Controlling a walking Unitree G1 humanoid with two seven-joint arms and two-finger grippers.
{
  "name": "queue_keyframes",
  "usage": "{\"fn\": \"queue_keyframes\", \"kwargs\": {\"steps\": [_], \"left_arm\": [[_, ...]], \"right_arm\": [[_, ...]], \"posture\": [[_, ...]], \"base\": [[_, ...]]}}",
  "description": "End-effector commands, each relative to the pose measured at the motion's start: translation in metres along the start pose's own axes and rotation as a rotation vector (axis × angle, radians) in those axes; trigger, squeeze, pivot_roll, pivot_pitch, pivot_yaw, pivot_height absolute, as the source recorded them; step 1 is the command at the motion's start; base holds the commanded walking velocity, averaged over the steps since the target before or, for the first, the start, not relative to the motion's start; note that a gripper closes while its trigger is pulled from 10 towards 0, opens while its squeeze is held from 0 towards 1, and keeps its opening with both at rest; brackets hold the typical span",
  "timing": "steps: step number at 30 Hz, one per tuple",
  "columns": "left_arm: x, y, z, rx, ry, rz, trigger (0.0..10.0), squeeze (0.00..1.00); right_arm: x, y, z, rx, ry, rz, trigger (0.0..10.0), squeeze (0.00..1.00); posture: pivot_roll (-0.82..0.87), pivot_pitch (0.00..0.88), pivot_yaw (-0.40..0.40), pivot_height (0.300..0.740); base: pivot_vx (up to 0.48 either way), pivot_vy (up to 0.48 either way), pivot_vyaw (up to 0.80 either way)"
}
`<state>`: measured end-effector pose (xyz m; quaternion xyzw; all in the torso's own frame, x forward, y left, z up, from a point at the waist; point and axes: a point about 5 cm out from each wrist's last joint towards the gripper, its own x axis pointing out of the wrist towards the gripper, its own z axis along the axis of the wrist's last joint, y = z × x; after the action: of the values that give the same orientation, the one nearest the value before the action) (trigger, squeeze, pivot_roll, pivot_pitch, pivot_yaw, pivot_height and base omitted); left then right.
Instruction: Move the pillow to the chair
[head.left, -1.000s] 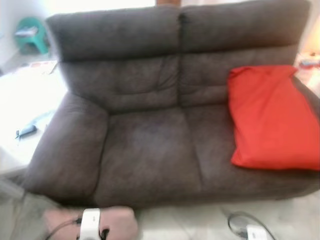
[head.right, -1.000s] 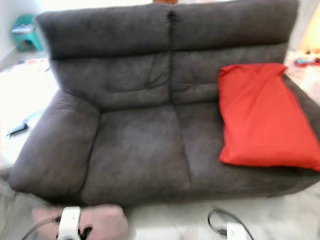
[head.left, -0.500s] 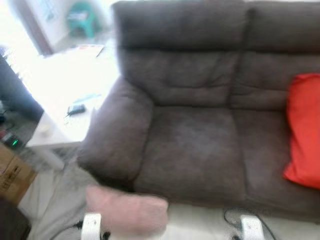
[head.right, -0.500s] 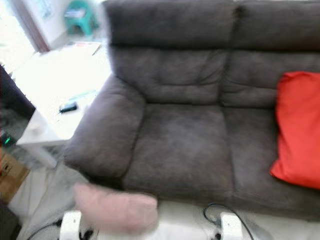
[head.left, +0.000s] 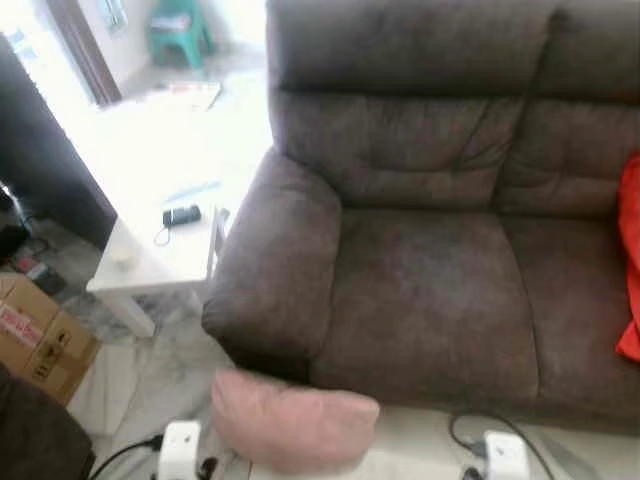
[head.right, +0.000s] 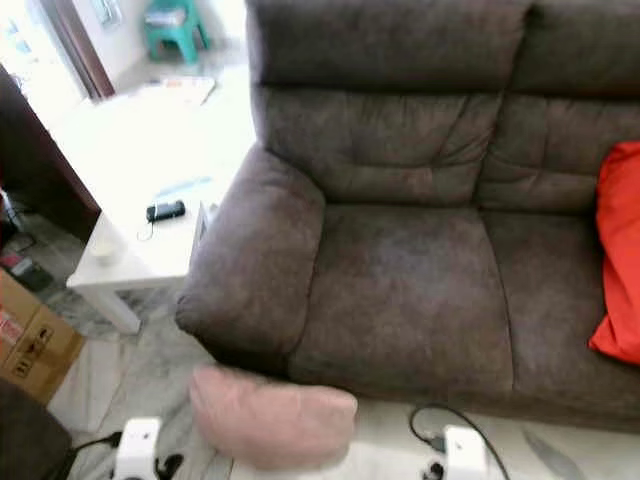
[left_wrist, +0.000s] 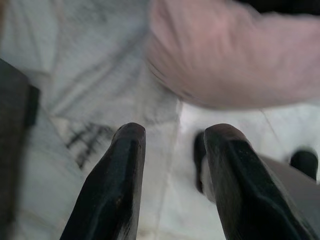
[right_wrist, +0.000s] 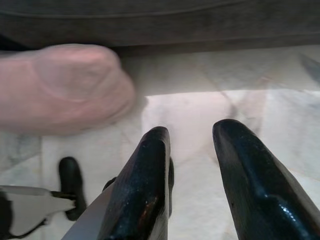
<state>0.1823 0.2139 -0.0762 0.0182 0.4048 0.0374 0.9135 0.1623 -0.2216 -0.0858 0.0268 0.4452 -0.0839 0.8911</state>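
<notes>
The view has swung left off the sofa (head.left: 420, 260). The pink pillow (head.left: 295, 425) lies ahead of both grippers (left_wrist: 172, 150) (right_wrist: 192, 150), each parted and empty. A small teal chair is in view at the far left.

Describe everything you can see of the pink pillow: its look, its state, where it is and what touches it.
The pink pillow is pale, dusty pink, soft and plump, with a smooth fabric cover, roughly oblong with rounded corners. It looks blurred. It sits low in front of the sofa, near the base of the sofa's arm, over the pale marble-look floor. It rests on the floor and is not carried. In the wrist views it lies beyond the fingertips of the left gripper and right gripper, neither of which holds it.
</notes>
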Motion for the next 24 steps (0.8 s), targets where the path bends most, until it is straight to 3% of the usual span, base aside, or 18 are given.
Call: {"fn": "queue_keyframes", "kwargs": {"steps": [1,10,24], "left_arm": [[-0.0015,-0.0031,-0.0074,-0.002,0.026,-0.008,10.0,0.0],[-0.0015,-0.0044,-0.0085,0.009,0.035,-0.014,10.0,0.0],[-0.002,-0.0058,-0.0089,0.015,0.024,-0.016,10.0,0.0]], "right_arm": [[-0.0021,-0.0071,-0.006,0.003,0.019,-0.024,10.0,0.0],[-0.0017,-0.0055,-0.0055,-0.005,0.018,-0.021,10.0,0.0],[-0.0012,-0.0026,-0.0045,-0.001,0.015,-0.014,10.0,0.0]], "posture": [[0.0,0.065,0.05,0.74],[0.0,0.062,0.052,0.74],[0.01,0.077,0.049,0.74]], "base": [[0.0,0.311,0.0],[0.0,0.303,-0.35],[0.0,0.0,0.0]]}}
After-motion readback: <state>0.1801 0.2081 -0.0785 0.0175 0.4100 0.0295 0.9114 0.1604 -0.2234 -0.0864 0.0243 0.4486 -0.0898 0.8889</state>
